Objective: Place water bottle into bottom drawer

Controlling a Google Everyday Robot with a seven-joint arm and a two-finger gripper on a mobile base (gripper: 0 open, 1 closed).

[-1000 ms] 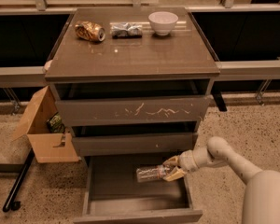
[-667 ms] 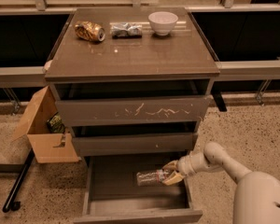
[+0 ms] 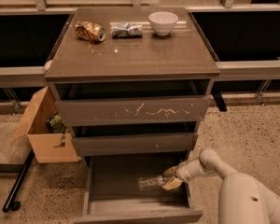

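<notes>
Water bottle (image 3: 150, 183) lying on side inside open bottom drawer (image 3: 114, 178), low over floor near right wall; we are not able to tell if touching. End effector (image 3: 171, 181) releasing bottle's right end, arm reaching in from right. We are judging placing step nearly done. Next move calling for withdrawing clear of middle drawer (image 3: 135, 143). Crushed can (image 3: 89, 31), foil packet (image 3: 126, 29), bowl (image 3: 163, 22) sitting on desk (image 3: 130, 59).

No readable text, labels, numbers — anywhere.
</notes>
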